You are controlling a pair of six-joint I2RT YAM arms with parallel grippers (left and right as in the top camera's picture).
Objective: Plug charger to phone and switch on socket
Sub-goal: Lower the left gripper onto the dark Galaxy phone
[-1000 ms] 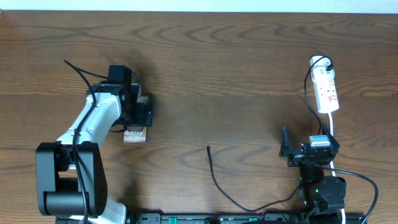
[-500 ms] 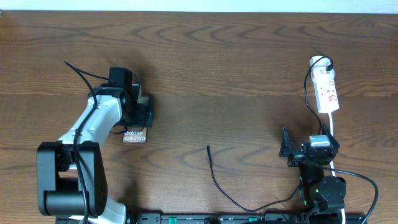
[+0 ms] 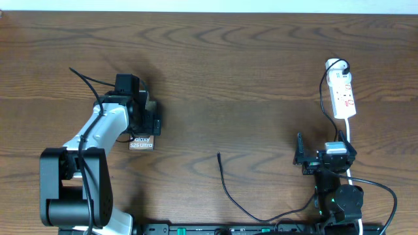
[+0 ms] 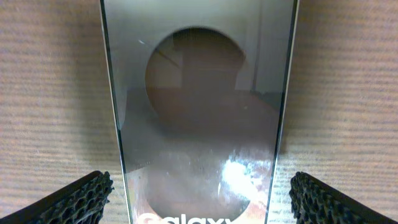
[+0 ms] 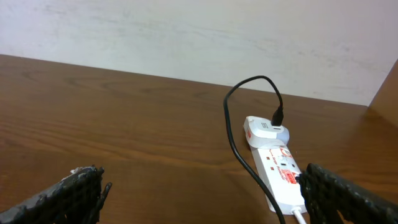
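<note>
Left wrist view: my left gripper (image 4: 200, 202) stands wide, straddling the phone (image 4: 199, 106) beneath it and gripping nothing. Closing off-centre could skid the phone farther from the charger (image 3: 219, 156) tip, well off to its right. My right gripper (image 5: 211, 202), also wide and empty, has the socket (image 5: 281, 169) ahead-right; the phone reads "Galaxy S25 Ultra", the socket's red marks are illegible.

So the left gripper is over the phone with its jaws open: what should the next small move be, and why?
Probably ease the left gripper down and close on the phone's long edges. The wrist view shows its fingers open, one on each side of the phone, with bare table between. The charger tip lies loose mid-table, unplugged.
</note>
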